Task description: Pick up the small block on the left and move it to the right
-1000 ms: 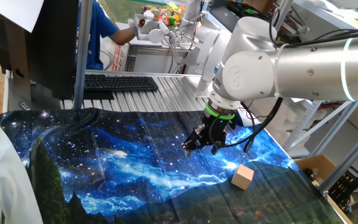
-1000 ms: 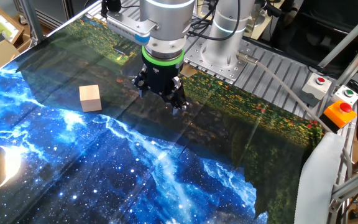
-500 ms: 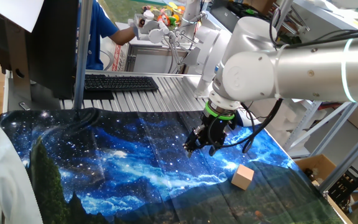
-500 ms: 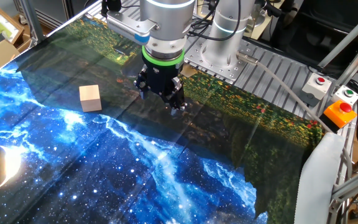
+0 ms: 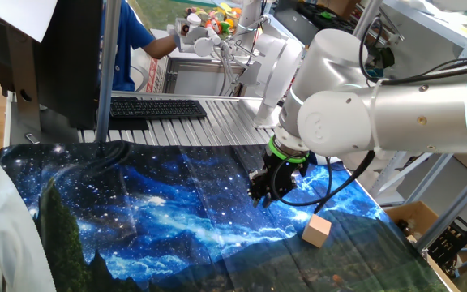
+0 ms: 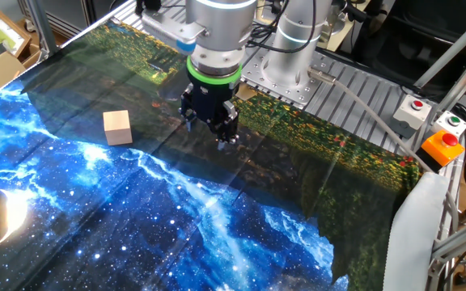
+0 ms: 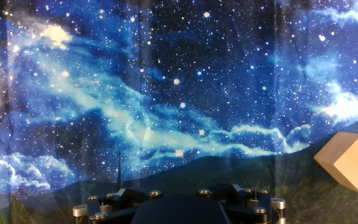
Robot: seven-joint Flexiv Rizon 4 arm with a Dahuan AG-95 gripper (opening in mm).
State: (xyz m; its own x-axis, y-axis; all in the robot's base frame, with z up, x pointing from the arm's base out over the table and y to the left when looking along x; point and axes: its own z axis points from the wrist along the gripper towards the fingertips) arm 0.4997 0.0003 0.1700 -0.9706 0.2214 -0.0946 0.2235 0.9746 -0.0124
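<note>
Small block (image 6: 117, 127) on cloth, apart from gripper (image 6: 208, 128) | gripper grip state unclear

The arm reaches down at a slant, its hand (image 5: 266, 191) empty, hovering above the surface, fingers pointing downward

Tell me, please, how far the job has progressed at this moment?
Nothing is done yet: the small block sits on the galaxy cloth, untouched. In hand: the pincer hovers beside it, apart, holding nothing. Left: reaching it, grasping, lifting and carrying it to the right.
</note>
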